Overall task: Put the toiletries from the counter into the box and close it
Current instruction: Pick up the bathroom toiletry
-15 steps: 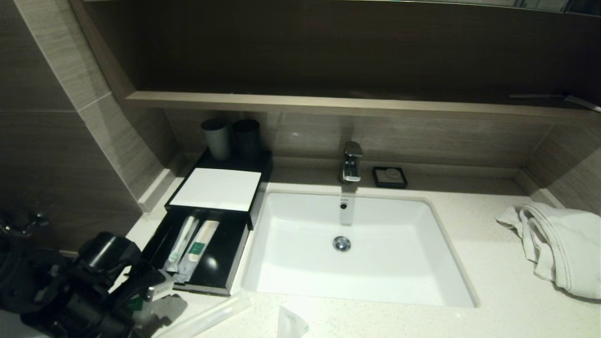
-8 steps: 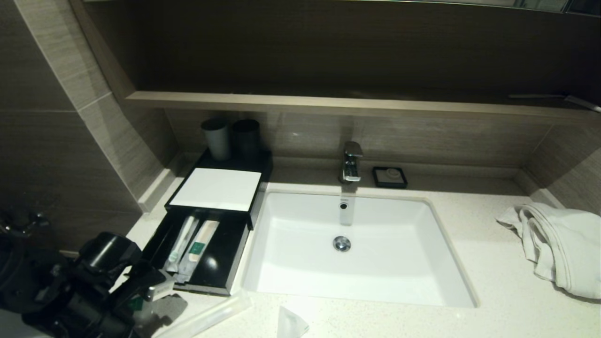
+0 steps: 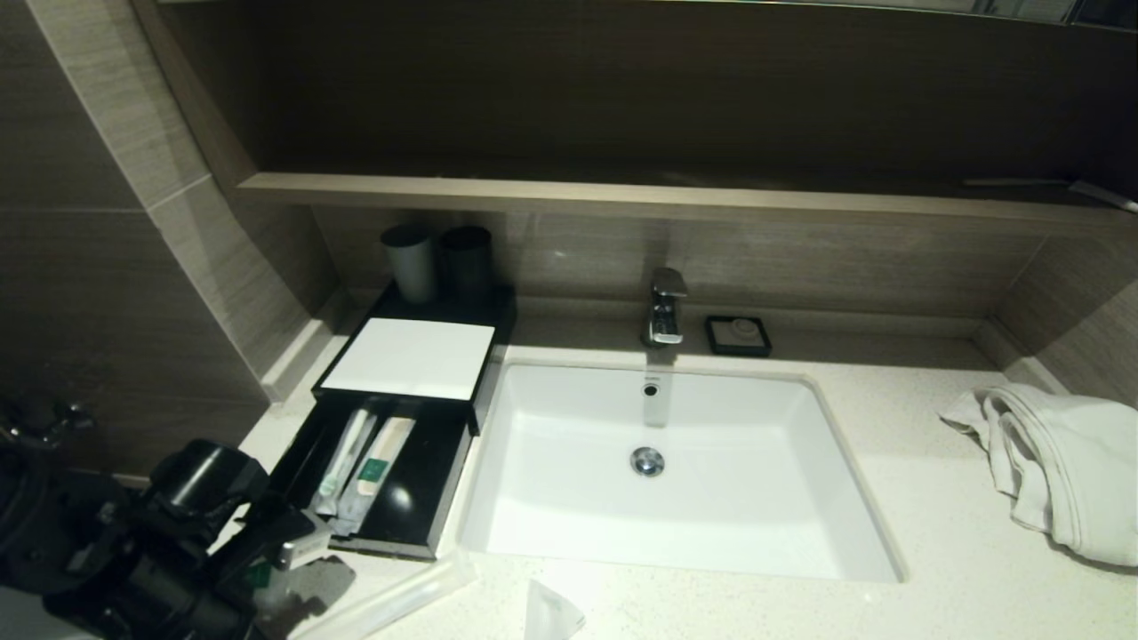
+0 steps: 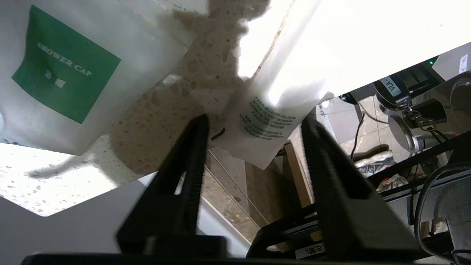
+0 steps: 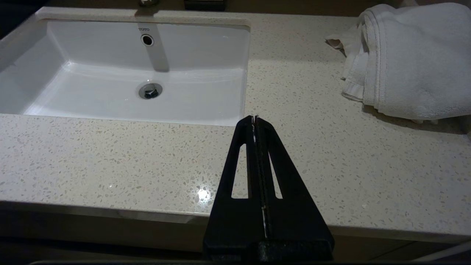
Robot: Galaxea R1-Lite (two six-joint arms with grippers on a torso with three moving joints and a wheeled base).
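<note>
Found nothing visibly shifted since a second earlier. Hung left gripper (image 4: 254, 121) at the counter (image 4: 198, 73) front edge, fingers apart either side of a long packet (image 4: 268, 129) end, not clamped. Lay nearby: shower-cap pouch (image 4: 66, 70). Stood open: box (image 3: 409, 360) drawer, two packets (image 3: 364, 462) inside. Parked right gripper (image 5: 254, 117) over the counter, fingers pressed together.

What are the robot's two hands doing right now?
Left hand: open, fingers either side of a packet end at the counter edge.
Right hand: closed, empty.
</note>
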